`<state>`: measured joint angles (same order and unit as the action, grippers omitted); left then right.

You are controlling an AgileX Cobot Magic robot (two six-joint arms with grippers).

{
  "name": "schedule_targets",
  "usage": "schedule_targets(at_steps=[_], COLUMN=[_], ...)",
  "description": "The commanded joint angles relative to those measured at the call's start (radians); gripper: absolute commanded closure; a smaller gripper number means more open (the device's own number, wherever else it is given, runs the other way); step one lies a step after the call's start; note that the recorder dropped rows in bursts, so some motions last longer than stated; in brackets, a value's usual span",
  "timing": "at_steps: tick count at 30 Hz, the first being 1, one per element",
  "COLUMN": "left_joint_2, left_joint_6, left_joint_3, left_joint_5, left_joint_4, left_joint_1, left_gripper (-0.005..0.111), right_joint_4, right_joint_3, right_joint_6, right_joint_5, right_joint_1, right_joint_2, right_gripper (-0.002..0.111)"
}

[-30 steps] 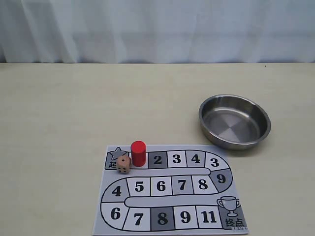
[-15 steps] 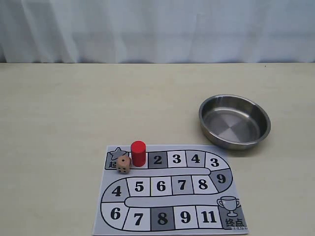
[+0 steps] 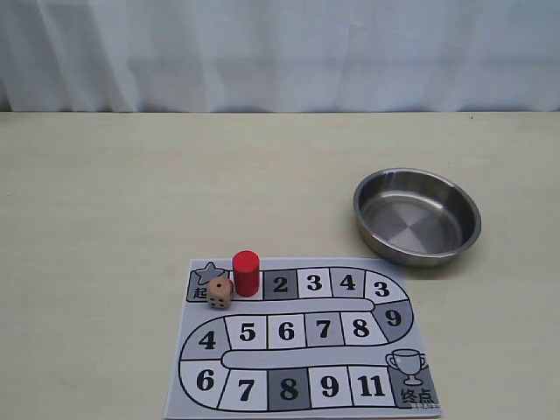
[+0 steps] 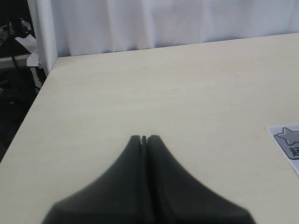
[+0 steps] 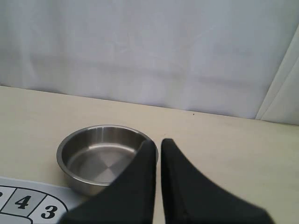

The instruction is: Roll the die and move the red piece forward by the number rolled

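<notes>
The red piece (image 3: 246, 272) stands upright on the first square of the printed game board (image 3: 297, 337), just right of the star start square. The die (image 3: 220, 293), a tan wooden cube with dark pips, rests on the board touching or nearly touching the piece's lower left. Neither gripper appears in the exterior view. In the left wrist view my left gripper (image 4: 144, 137) is shut with nothing in it, over bare table; a corner of the board (image 4: 287, 142) shows at the edge. My right gripper (image 5: 158, 141) is shut and empty, well away from the steel bowl.
A round stainless steel bowl (image 3: 417, 215) sits empty on the table right of the board and also shows in the right wrist view as the bowl (image 5: 103, 156). A white curtain hangs behind the table. The table's left edge (image 4: 42, 88) shows in the left wrist view.
</notes>
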<state>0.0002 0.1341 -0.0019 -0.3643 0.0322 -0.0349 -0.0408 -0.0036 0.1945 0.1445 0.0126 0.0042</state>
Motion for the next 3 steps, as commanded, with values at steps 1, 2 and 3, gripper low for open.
schedule_targets(at_steps=[1,2,3], left_joint_2=[0.0,0.0,0.0], left_joint_6=[-0.004,-0.004,-0.004], left_joint_3=[0.002,0.002,0.002], left_joint_5=[0.01,0.01,0.01], left_joint_4=[0.005,0.005,0.005], left_joint_1=[0.0,0.0,0.0], left_gripper=[0.107,0.107,0.107], right_joint_4=[0.004,0.004,0.004], right_joint_3=[0.004,0.004,0.004], right_joint_6=[0.0,0.0,0.0], right_joint_5=[0.002,0.002,0.002], right_joint_1=[-0.01,-0.01,-0.01], right_joint_2=[-0.004,-0.004,-0.004], right_gripper=[0.104,0.104,0.104])
